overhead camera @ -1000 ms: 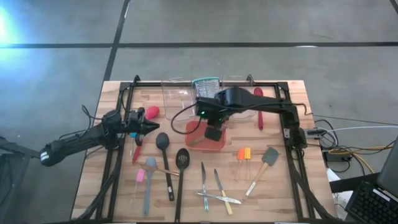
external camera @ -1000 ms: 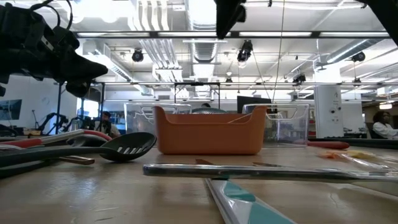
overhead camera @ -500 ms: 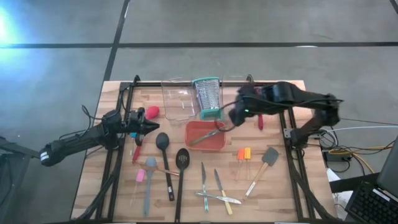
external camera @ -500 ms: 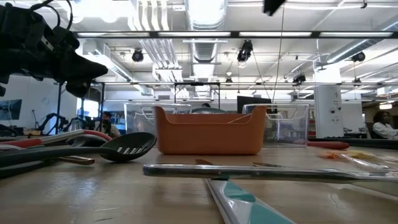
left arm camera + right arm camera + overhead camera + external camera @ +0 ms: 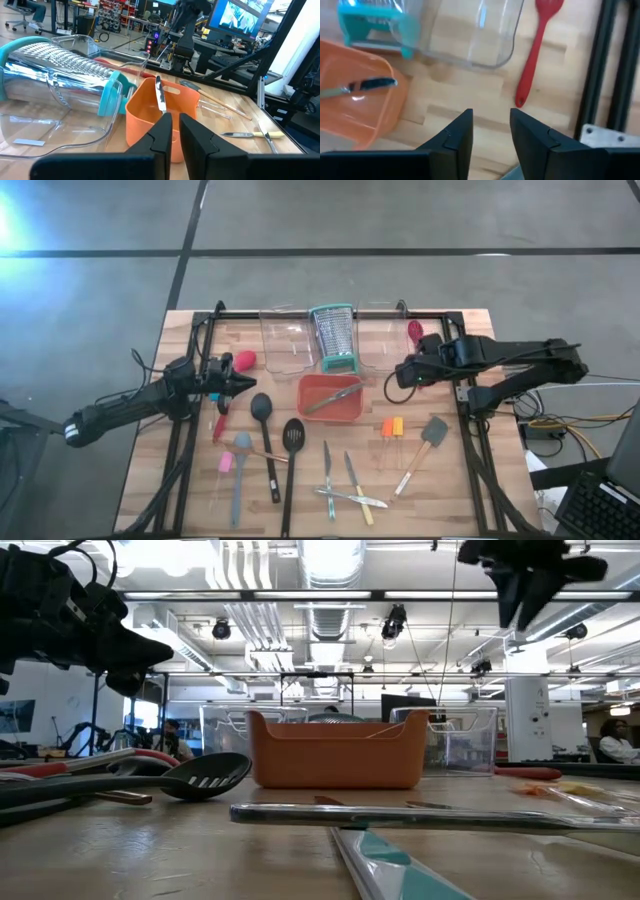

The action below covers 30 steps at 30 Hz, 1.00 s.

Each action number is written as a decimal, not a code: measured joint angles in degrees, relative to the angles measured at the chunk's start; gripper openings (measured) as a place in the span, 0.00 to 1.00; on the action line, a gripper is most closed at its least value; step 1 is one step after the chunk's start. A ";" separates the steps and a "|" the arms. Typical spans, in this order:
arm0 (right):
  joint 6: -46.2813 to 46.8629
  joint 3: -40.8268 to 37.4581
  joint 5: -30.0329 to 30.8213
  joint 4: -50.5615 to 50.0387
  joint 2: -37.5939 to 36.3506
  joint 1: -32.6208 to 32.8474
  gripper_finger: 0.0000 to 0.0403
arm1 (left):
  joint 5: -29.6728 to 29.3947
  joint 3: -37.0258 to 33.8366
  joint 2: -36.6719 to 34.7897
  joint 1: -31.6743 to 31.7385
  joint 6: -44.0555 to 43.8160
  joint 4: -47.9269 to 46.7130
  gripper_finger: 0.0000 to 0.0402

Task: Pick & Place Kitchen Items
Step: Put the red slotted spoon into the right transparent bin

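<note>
Tools: most kitchen items lie flat at 6 o'clock on the table.
Tray: one knife leans inside it.
Red spoon: at 2 o'clock, past the right gripper.
Right gripper: empty, fingers apart, up in the air.
Left gripper: at 9 o'clock, nearly shut, empty.
Feel: I think the spoon is light, stiff and a bit slippery.
Hold: pinch the middle of its thin handle.
</note>
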 joint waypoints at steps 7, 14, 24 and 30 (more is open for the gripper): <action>1.15 -12.62 -2.30 7.53 -4.72 -3.64 0.45 | 0.00 0.00 0.00 0.02 0.00 0.00 0.09; -3.10 -20.45 -5.15 11.18 -4.45 -10.23 0.55 | 0.00 0.00 0.00 0.01 0.00 0.00 0.09; -14.76 -28.95 -6.60 24.64 -4.39 -17.41 0.57 | 0.00 0.00 0.00 0.00 0.00 0.01 0.10; -18.15 -33.67 -7.86 29.22 -4.39 -20.56 0.57 | -0.01 0.00 0.00 0.01 0.00 0.00 0.09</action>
